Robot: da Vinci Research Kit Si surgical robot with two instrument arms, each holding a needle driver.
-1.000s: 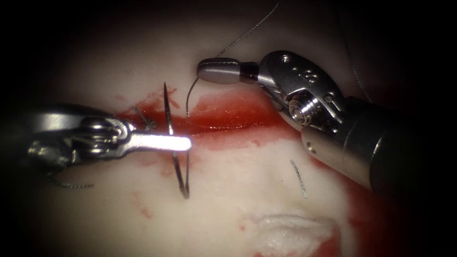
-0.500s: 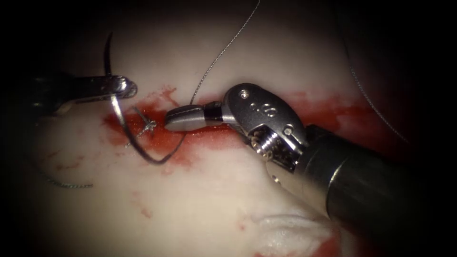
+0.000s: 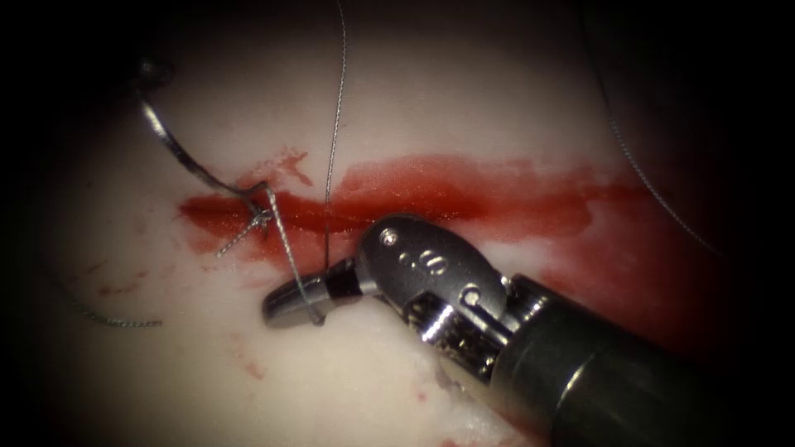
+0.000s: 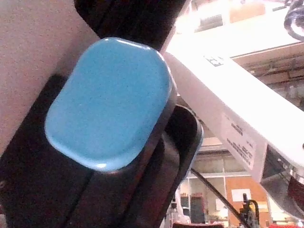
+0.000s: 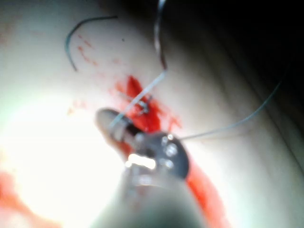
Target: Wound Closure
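The tissue (image 3: 464, 99) has a cut (image 3: 431, 199) running left to right, wet with red fluid. The curved needle (image 3: 186, 157) hangs free of the tissue above the cut's left end. Its upper end sits in my left tool (image 3: 154, 72), which is mostly lost in the dark. Thread (image 3: 286, 240) runs taut from the needle's lower end down to my right tool (image 3: 290, 305), whose closed jaws it loops around just below the cut. A second leg of thread (image 3: 334, 124) rises from there out of view. The right tool (image 5: 111, 124) and thread (image 5: 142, 97) also show in the right wrist view.
A tied knot (image 3: 260, 217) with short tails sits on the cut's left end. A loose piece of thread (image 3: 116, 321) lies at the far left, and another strand (image 3: 654, 190) crosses the right side. The right shaft (image 3: 596, 372) covers the lower right.
The left tool carried the needle up and to the left, away from the cut. The right tool moved down and left across the cut with the thread, drawing it taut.
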